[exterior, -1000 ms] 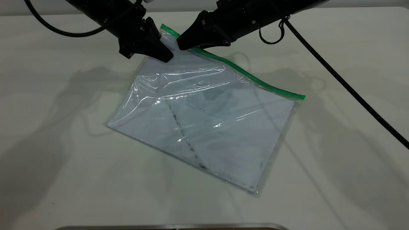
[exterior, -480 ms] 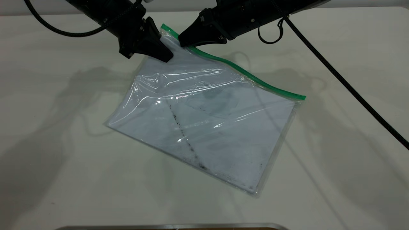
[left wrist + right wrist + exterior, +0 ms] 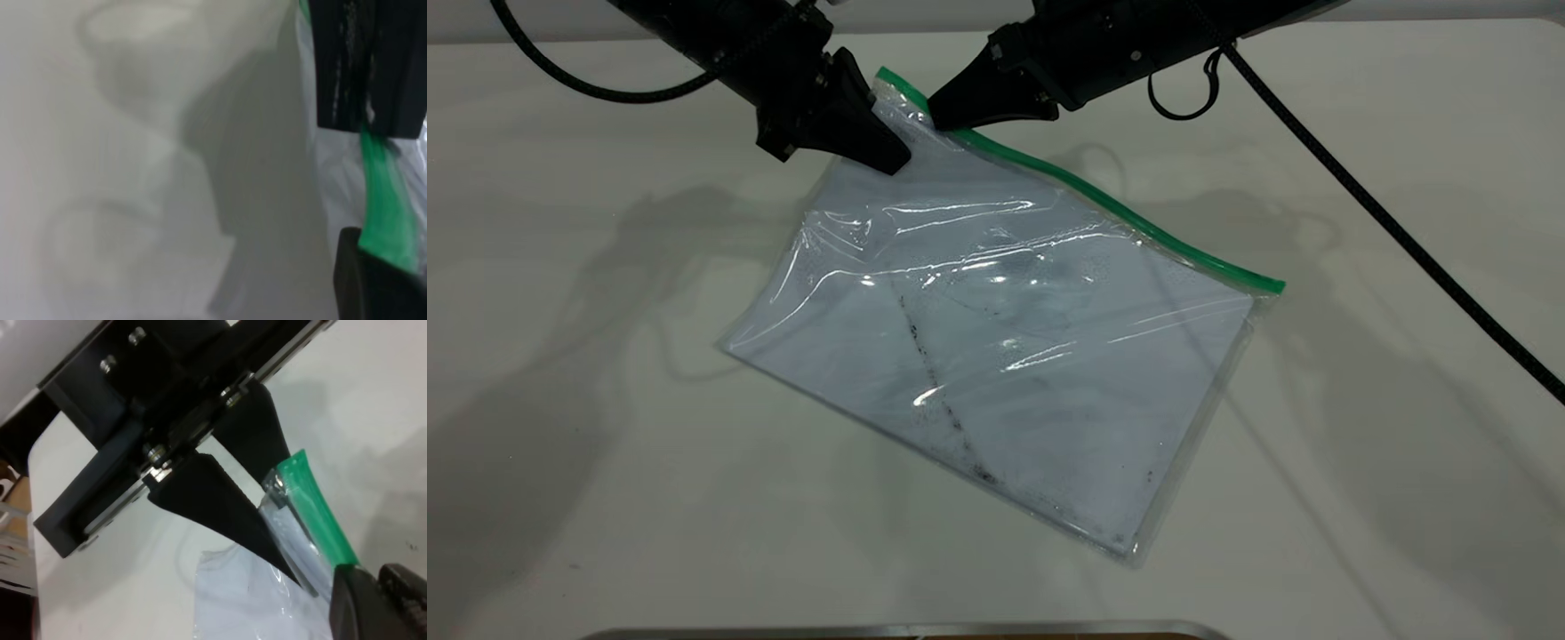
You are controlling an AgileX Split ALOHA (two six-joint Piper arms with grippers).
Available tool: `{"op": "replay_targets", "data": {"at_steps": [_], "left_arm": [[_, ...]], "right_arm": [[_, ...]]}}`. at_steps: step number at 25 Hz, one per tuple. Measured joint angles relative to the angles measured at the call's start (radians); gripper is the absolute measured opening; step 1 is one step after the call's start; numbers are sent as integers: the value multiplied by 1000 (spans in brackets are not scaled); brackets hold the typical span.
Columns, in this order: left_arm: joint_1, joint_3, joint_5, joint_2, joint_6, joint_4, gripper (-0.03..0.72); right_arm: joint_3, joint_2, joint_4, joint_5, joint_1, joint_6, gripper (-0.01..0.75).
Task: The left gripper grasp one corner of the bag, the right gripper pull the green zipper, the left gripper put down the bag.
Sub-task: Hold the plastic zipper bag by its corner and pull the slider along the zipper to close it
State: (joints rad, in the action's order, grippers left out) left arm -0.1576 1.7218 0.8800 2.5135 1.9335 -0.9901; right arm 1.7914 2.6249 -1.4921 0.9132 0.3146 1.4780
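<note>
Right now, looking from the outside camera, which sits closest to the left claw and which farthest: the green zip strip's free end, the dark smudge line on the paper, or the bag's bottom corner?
Measured from the left gripper:
1. Dark smudge line, mid-bag, below the gripper.
2. The green zipper's free end, far right.
3. The bag's bottom corner, nearest the camera.

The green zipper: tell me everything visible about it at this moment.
The green zipper is a thin, bright green plastic strip along the far long edge of the bag, bowing gently. The left end effector is shut on the bag's raised corner beside its far end; the right end effector is closed on the strip there. Its slider is hidden.
</note>
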Motion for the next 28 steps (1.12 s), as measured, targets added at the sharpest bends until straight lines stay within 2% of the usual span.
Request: {"op": "replay_targets", "data": {"at_steps": [7, 12, 28], "left_arm": [[90, -1, 128, -7, 1, -114, 51], [145, -1, 192, -11, 1, -132, 51], [261, -1, 261, -12, 12, -254, 51]], "right_arm": [[7, 0, -14, 34, -18, 0, 36], [7, 0, -8, 31, -23, 3, 36], [7, 0, 127, -61, -35, 3, 36]]}}
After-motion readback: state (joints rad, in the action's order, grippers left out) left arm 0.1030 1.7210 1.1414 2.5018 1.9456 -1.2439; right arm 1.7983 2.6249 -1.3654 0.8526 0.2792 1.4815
